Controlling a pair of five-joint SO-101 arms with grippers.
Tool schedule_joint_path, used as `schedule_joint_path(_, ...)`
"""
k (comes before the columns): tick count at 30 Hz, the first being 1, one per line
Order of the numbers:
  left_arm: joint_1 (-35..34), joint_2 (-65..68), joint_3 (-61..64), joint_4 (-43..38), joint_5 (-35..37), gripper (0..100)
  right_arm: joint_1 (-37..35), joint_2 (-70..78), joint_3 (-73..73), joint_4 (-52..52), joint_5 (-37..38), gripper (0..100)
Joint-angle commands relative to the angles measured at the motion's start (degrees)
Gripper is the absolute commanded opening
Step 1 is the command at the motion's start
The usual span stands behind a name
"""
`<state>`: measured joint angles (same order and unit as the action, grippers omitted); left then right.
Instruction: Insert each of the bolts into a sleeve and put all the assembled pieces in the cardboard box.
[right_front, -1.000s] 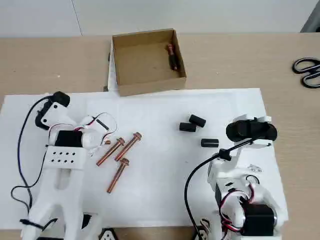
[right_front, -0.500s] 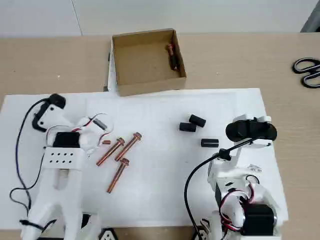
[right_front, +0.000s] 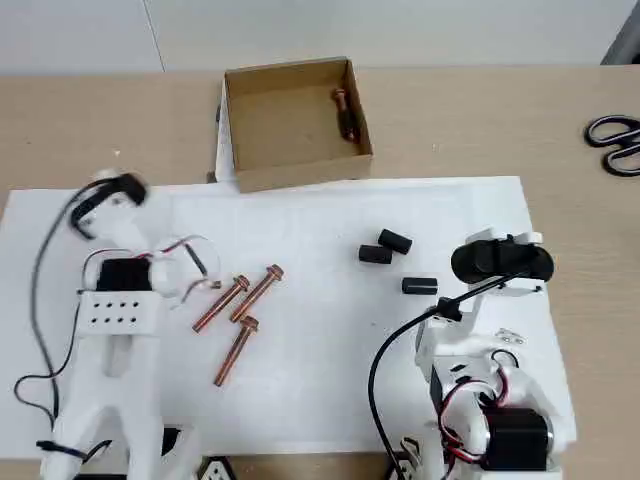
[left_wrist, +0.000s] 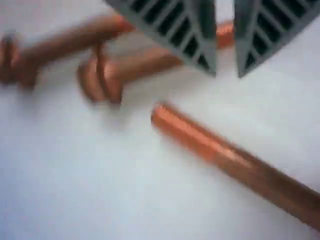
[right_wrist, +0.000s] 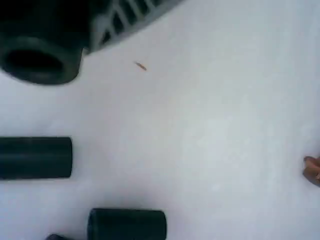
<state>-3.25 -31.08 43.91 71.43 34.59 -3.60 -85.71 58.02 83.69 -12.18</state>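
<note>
A square, open-topped cardboard box (right_front: 297, 122) of plain brown board sat on the pale wood-grain tabletop (right_front: 110, 120), touching the far edge of a smooth white sheet (right_front: 330, 360). Inside it, against the wall nearer the right arm, lay an assembled piece (right_front: 346, 112): a copper-coloured bolt with its shaft in a short black sleeve.

On the sheet by the left arm (right_front: 115, 320) lay four loose bolts, metallic copper in tone, each a long round shaft with a flanged head. The first bolt (right_front: 221, 304) and second bolt (right_front: 257, 293) lay parallel and just beside each other, heads toward the box. The third bolt (right_front: 236, 352) lay nearer the arm bases, its head close to their shaft ends.

The left gripper (left_wrist: 226, 75) hovered low over these bolts. Its grey, ribbed, wedge-shaped fingers (left_wrist: 190, 35) were released, parted by a narrow gap and grasping nothing.

Three matte black sleeves, short hollow cylinders, lay on the sheet ahead of the right arm (right_front: 480, 340). The far sleeve (right_front: 395, 241) and middle sleeve (right_front: 375, 255) almost touched; the near sleeve (right_front: 420, 286) lay apart, closest to that arm. Whether the right gripper (right_wrist: 100, 30) was released or clenched could not be told.

Black-handled scissors (right_front: 614, 143) rested on the bare wood at the right-hand edge, well apart from the sheet.
</note>
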Motion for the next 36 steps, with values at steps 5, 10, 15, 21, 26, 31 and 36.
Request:
schedule_joint_path(5, 7.5, -0.1, -6.2, 4.8, -25.5, 1, 0.4, -0.5, -0.3, -1.2, 0.4, 0.3)
schedule_joint_path(10, 8.4, -0.1, -6.2, 4.9, -25.0, 1, 0.4, -0.5, -0.3, -0.8, 0.2, 0.3)
schedule_joint_path(15, 8.8, -0.1, -5.4, 5.1, -31.9, 1, 0.4, -0.5, -0.3, -1.4, -2.4, 0.3)
schedule_joint_path(21, 10.0, 0.4, -4.8, 5.9, -43.6, 1, 0.4, -0.6, -0.4, -0.9, -2.5, 0.3)
schedule_joint_path(26, 10.8, 11.2, -7.3, 8.6, -44.5, 1, 0.4, -0.6, -0.4, -0.8, -2.5, 0.3)
schedule_joint_path(31, 10.8, 18.9, -20.4, 15.8, -44.4, 1, 0.4, -0.6, -0.4, -0.8, -2.5, 0.3)
schedule_joint_path(36, 11.0, 24.0, -30.2, 22.4, -44.4, 1, 0.4, -0.6, -0.4, -0.8, -2.5, 0.3)
